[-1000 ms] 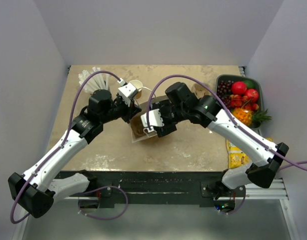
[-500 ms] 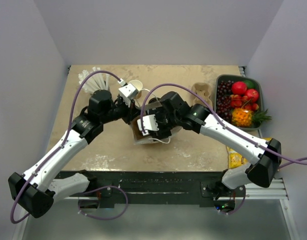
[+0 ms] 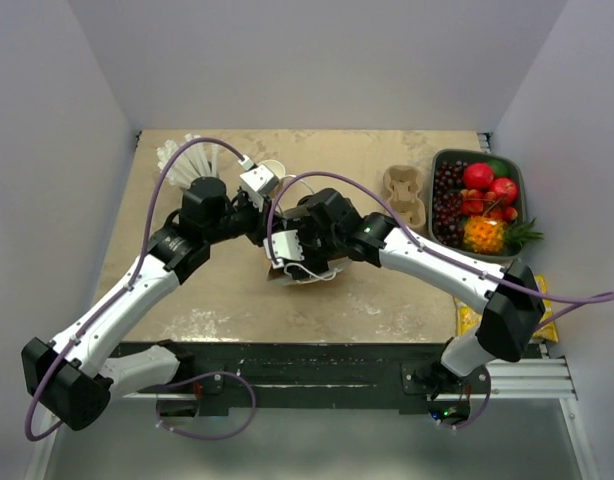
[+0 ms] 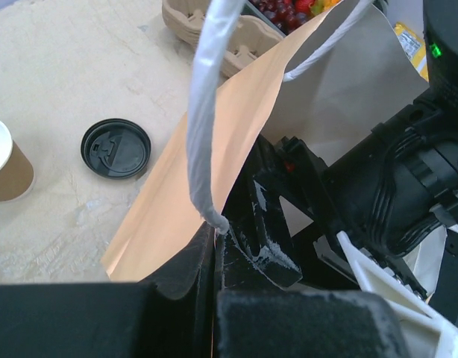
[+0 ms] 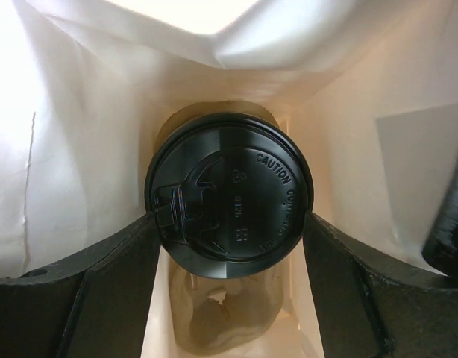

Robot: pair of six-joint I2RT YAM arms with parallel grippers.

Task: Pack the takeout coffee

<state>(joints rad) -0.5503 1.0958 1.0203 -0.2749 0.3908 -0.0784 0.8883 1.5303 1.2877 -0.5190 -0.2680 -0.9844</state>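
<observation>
The takeout coffee point(image 5: 227, 195) stands upright inside the paper bag point(image 5: 80, 149), at the middle of the table point(image 3: 217, 300). My right pincer point(image 5: 229, 257) clasps it at the lid's rim. My left pincer point(image 4: 214, 250) pinches the bag's left edge. Judged light, thin-walled and crushable: grip gently just below the lid and keep it level.
</observation>
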